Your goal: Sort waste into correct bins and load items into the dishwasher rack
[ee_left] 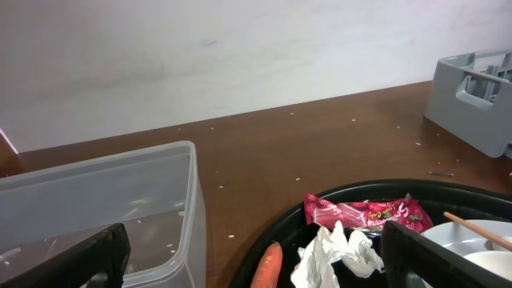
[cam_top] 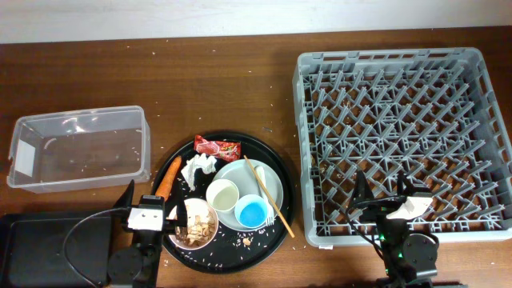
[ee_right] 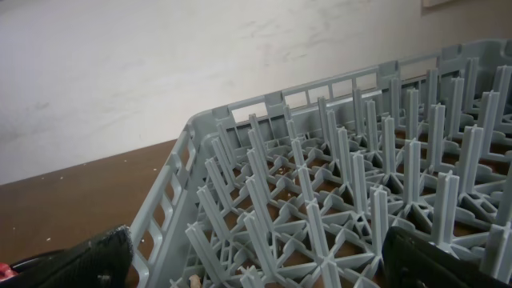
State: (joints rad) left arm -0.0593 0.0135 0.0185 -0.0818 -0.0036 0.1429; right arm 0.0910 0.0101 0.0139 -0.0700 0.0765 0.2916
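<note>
The round black tray [cam_top: 282,164] holds a red snack wrapper [cam_top: 218,147], a crumpled white tissue [cam_top: 198,168], an orange carrot [cam_top: 167,178], a white plate [cam_top: 260,178], a cream cup [cam_top: 223,194], a light-blue cup [cam_top: 251,211] and a small white bowl [cam_top: 210,232] of brownish scraps. My left gripper [cam_top: 149,202] is open and empty at the tray's front left. Its wrist view shows the carrot [ee_left: 268,268], tissue [ee_left: 336,252] and wrapper [ee_left: 364,214] between its fingers [ee_left: 254,244]. My right gripper [cam_top: 384,194] is open and empty over the grey dishwasher rack's [cam_top: 400,120] front edge [ee_right: 272,256].
The clear tub [cam_top: 80,148] stands left of the tray and also shows in the left wrist view [ee_left: 96,208]. The black shallow bin [cam_top: 48,248] sits at the front left. A wooden chopstick [cam_top: 268,196] lies across the plate. Crumbs dot the table.
</note>
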